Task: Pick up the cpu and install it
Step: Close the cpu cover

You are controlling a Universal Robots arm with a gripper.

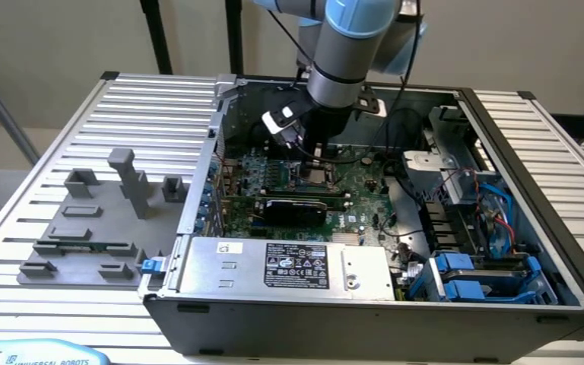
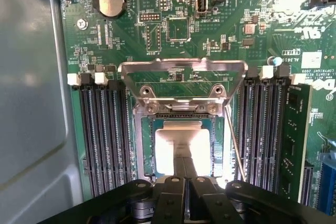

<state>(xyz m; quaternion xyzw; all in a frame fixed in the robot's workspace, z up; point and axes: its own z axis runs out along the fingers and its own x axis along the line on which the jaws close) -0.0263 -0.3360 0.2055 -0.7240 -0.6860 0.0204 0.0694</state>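
Exterior view: arm reaches down into the open case (image 1: 373, 334) on the slatted desk (image 1: 49, 137). The hand (image 1: 307, 148) is over the board's upper middle. Grey blocks (image 1: 119, 182) lie on the desk at 9 o'clock of the case, well apart from the work.

Wrist view: cpu (image 2: 168, 150) lies within the socket (image 2: 144, 145), directly under the hand (image 2: 185, 174). Load plate (image 2: 181, 85) is swung open, standing clear of the chip. Fingers (image 2: 178, 169) are drawn together with no gap to speak of and nothing seen between them. Their tips rest over the chip's middle; touching or just above, cannot tell. Glare on the chip's top hides its edges, so flat seating cannot be confirmed.

Risks, as judged:
- Chip slightly skewed or off its key: any downward push from the hand would bend socket pins.
- If the tips stick to or catch the chip, a lift could drag it askew across the pins.
- Lever (image 2: 236, 150) runs close beside the socket; a sideways move of the hand could snag it.
- Memory slots (image 2: 102, 135) flank both sides, leaving little room for drift.
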